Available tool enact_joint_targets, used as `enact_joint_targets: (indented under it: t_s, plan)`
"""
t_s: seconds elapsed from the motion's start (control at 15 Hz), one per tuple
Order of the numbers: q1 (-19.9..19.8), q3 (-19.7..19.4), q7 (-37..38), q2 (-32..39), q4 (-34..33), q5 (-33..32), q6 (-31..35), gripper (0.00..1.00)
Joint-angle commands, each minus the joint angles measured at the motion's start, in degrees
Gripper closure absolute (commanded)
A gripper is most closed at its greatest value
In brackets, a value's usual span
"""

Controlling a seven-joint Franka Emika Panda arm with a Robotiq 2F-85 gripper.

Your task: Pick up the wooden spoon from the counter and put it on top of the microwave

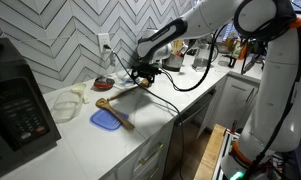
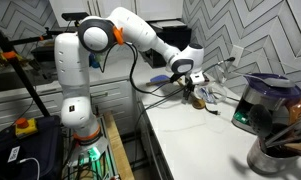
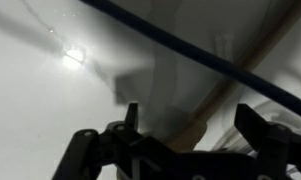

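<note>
In an exterior view the microwave (image 1: 20, 100) stands at the near end of the counter (image 1: 100, 145), against a wall (image 1: 60, 30) of zigzag tiles. Further along, the arm reaches in and the gripper (image 1: 142, 75) hangs low over the white top, well apart from the microwave. Between the two lie a tan wooden spoon (image 1: 116, 112), resting partly on a flat blue lid (image 1: 103, 121), and a clear plastic container (image 1: 70, 100). The end of the spoon's handle lies right under the fingers, but how far they stand apart is too small to tell here. In an exterior view from the opposite end the gripper (image 2: 190, 90) is down near the counter (image 2: 200, 140) close to the wall, with a dark jug (image 2: 262, 100) and a pot of utensils (image 2: 280, 150) in the foreground. The jaws cannot be read in this view either. In the wrist view the gripper (image 3: 190, 135) comes in from the bottom with its two fingers (image 3: 130, 120) spread wide and clamped on nothing. The wooden spoon (image 3: 215, 113) lies on the counter (image 3: 50, 110) as a slanted tan handle, its lower end in the gap between the fingers. Whether either finger touches it cannot be told. A dark cable (image 3: 160, 32) crosses above it
</note>
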State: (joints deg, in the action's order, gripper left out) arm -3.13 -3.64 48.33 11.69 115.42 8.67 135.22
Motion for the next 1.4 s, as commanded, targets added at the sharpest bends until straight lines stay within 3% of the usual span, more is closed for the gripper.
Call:
enact_joint_targets:
  t_s: [0.0,0.2,0.6,0.93,1.07,1.13,1.27,1.33]
  plan:
    - [0.61,-0.63,-0.51,0.2,-0.1,1.0,-0.15,0.02]
    - [0.6,-0.59,-1.17,0.51,-0.22,1.94,-0.17,0.0]
    - [2.48,-1.69,19.68,3.36,-3.73,1.51,4.07,0.0]
    - [2.93,-1.88,30.02,7.45,-7.86,1.48,1.55,0.28]
    - [2.71,-1.84,31.75,8.49,-8.63,1.83,0.07,0.45]
    - [2.58,-1.87,32.42,8.92,-8.86,1.91,-0.66,0.6]
    - [2.38,-1.9,33.27,9.48,-9.24,2.2,-1.92,0.7]
    - [2.38,-1.94,33.75,9.57,-9.45,2.17,-2.05,0.82]
